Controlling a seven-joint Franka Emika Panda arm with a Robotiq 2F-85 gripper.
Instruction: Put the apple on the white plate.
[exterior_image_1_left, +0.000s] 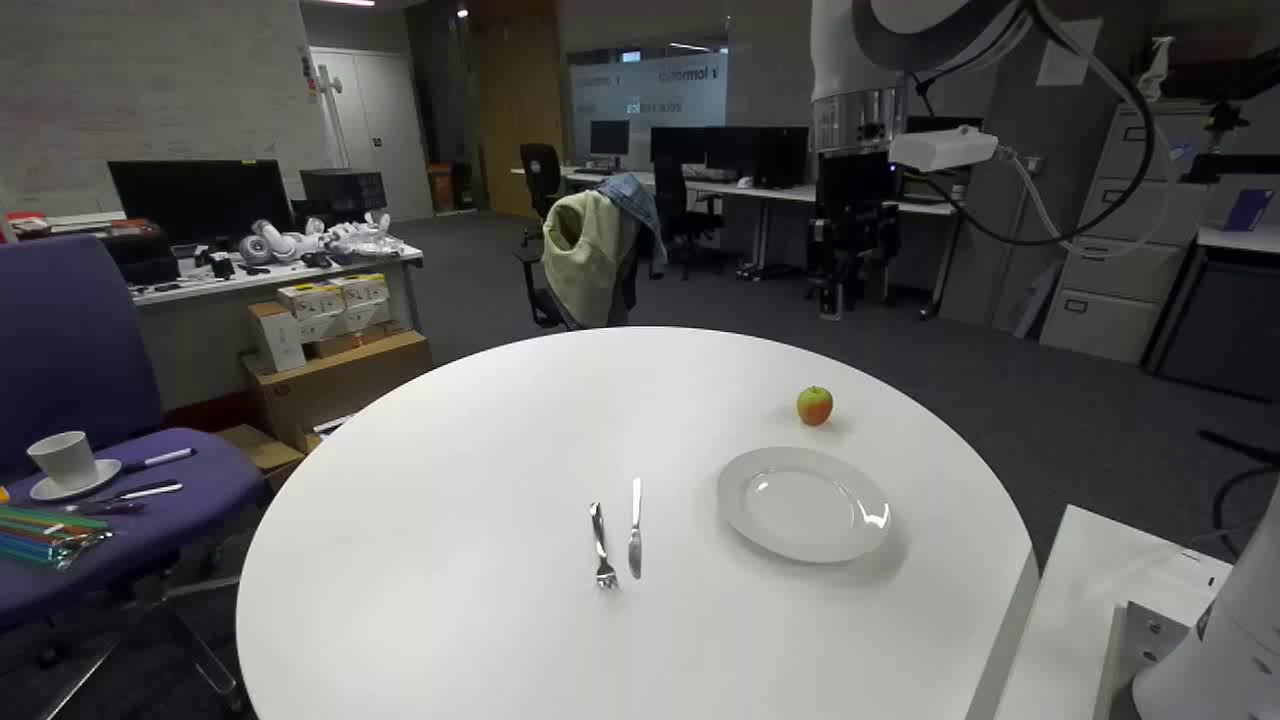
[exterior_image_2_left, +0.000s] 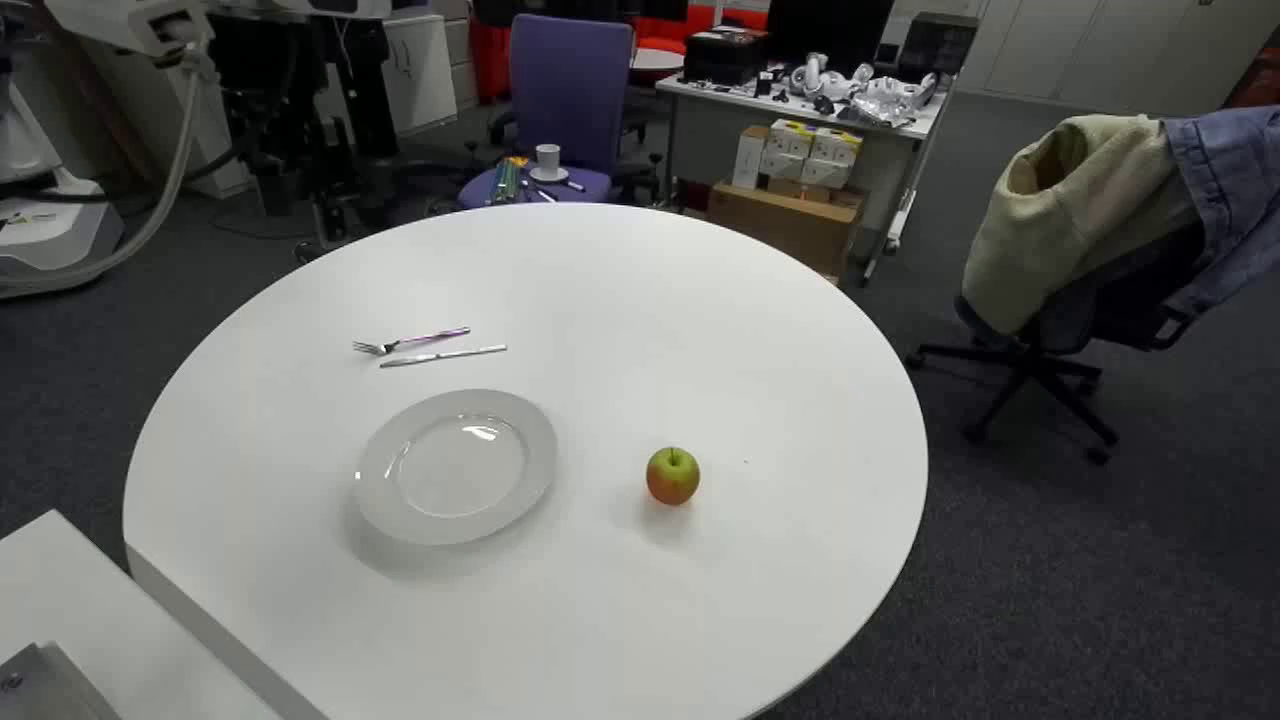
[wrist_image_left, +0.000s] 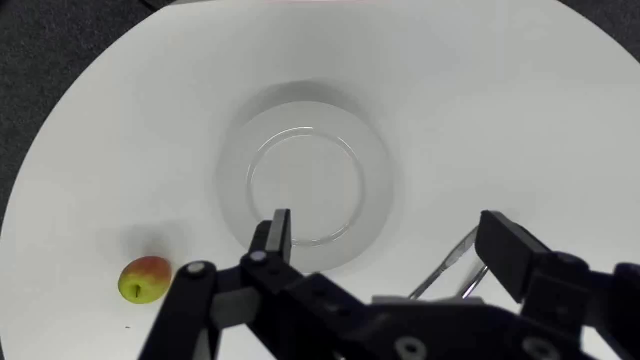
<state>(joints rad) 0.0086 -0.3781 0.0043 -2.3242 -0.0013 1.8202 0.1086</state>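
Nearest the wrist camera: gripper (wrist_image_left: 385, 218) with fingers spread wide apart, raised well above the level of the white plate (exterior_image_2_left: 465, 467). Found apple (exterior_image_2_left: 673, 477) resting stem up on the round white table (exterior_image_2_left: 640, 610), near the white plate but apart from it, greenish yellow with reddish blush. Saw white plate lying flat on the same table. Off another side of the white plate, noted knife (exterior_image_1_left: 636, 530), then fork (exterior_image_1_left: 601, 545) just beside it. Beyond the fork, well apart from the plate, observed purple chair (exterior_image_1_left: 70, 330) bearing white cup (exterior_image_1_left: 64, 460) on saucer (exterior_image_1_left: 108, 472).
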